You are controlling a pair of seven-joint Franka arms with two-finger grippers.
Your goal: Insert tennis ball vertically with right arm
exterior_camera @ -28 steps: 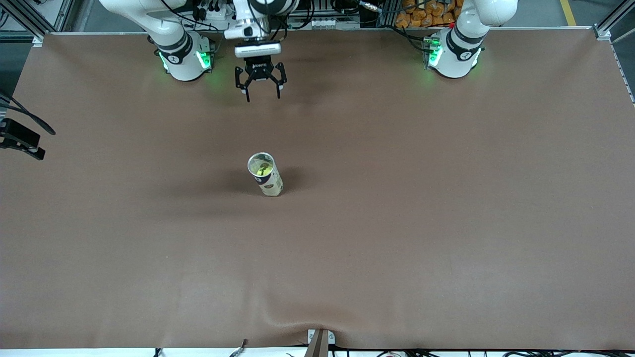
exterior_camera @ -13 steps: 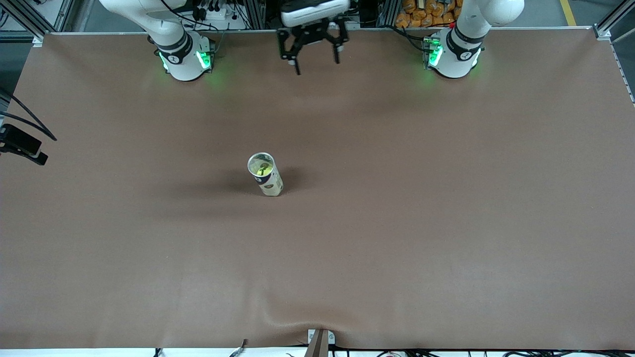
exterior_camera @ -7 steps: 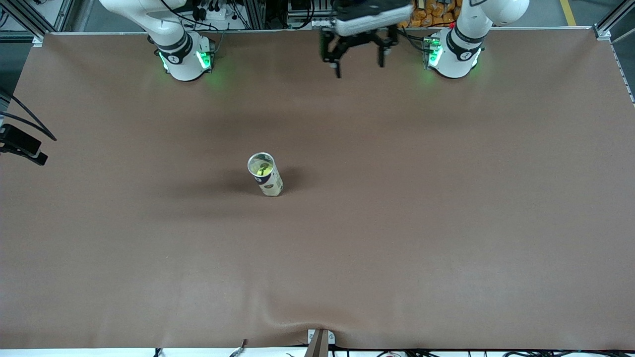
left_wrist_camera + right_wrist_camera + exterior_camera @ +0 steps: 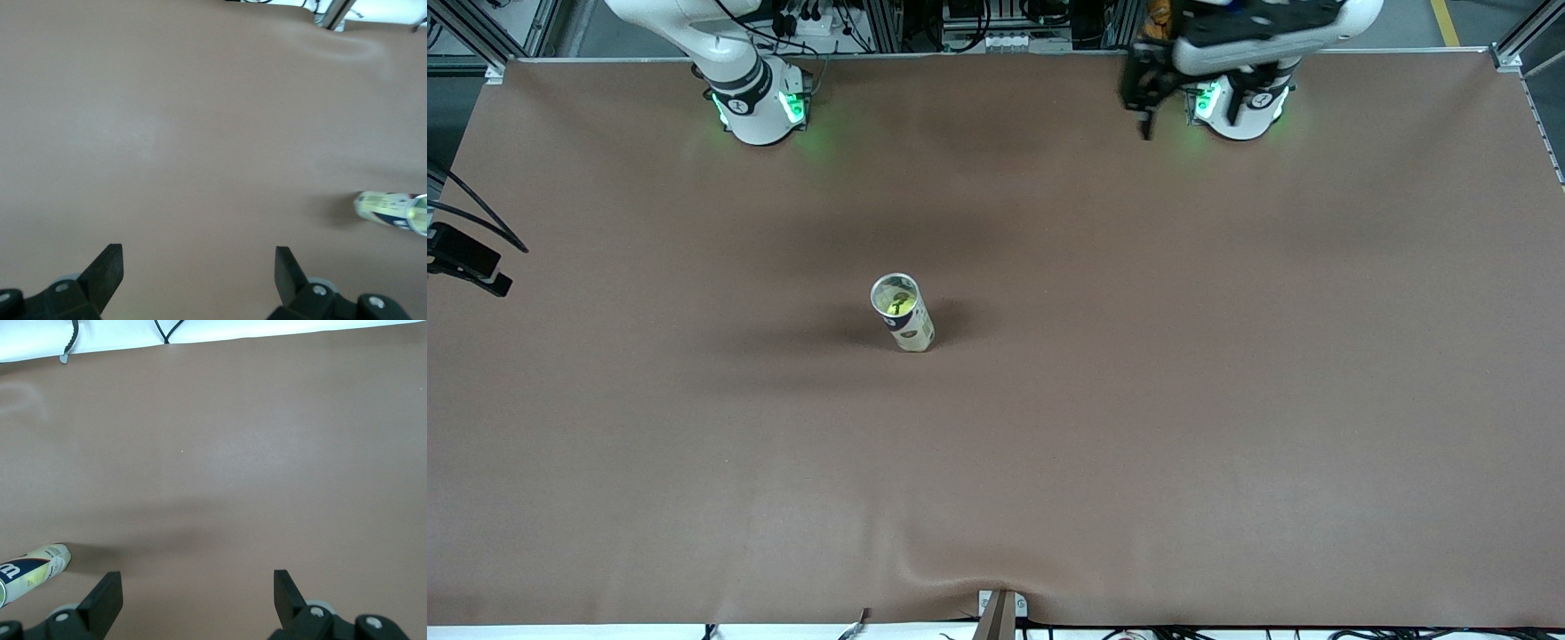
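Both claws wide open, holding nothing: left claw (image 4: pixel 199 270), right claw (image 4: pixel 198 591)

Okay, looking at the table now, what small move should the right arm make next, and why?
Probably none toward the tube: just park the right hand, which is open and empty. The tennis ball already sits inside the upright tube in the middle of the table, no other ball shows, and the left hand is open and empty over the table by its own base.
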